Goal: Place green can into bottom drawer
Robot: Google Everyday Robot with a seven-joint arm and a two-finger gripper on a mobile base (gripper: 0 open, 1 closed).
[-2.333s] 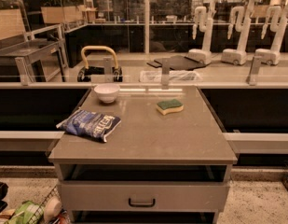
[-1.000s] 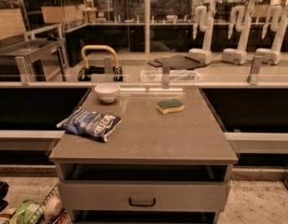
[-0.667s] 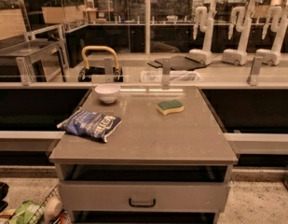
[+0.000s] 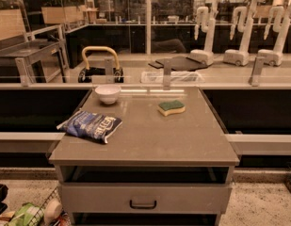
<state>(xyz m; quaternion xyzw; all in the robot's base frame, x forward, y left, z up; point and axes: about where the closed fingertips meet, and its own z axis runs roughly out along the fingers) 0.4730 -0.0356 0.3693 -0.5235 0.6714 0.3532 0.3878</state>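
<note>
A green object with pale speckles and a pale round end [image 4: 27, 214] shows in the bottom left corner, cut by the frame edge; it looks like a green bag in a wire basket. My gripper [image 4: 4, 197] is out of frame. Whether it holds the can I cannot tell. The drawer unit [image 4: 145, 149] stands in the middle. Below its top is a dark gap, then a drawer front with a dark handle [image 4: 143, 204], which is shut.
On the unit's top lie a blue chip bag [image 4: 91, 125], a white bowl [image 4: 108, 93] and a green-topped yellow sponge [image 4: 171, 107]. A railing with glass panes [image 4: 164, 76] runs behind. White robot arms [image 4: 239, 36] stand at the back right.
</note>
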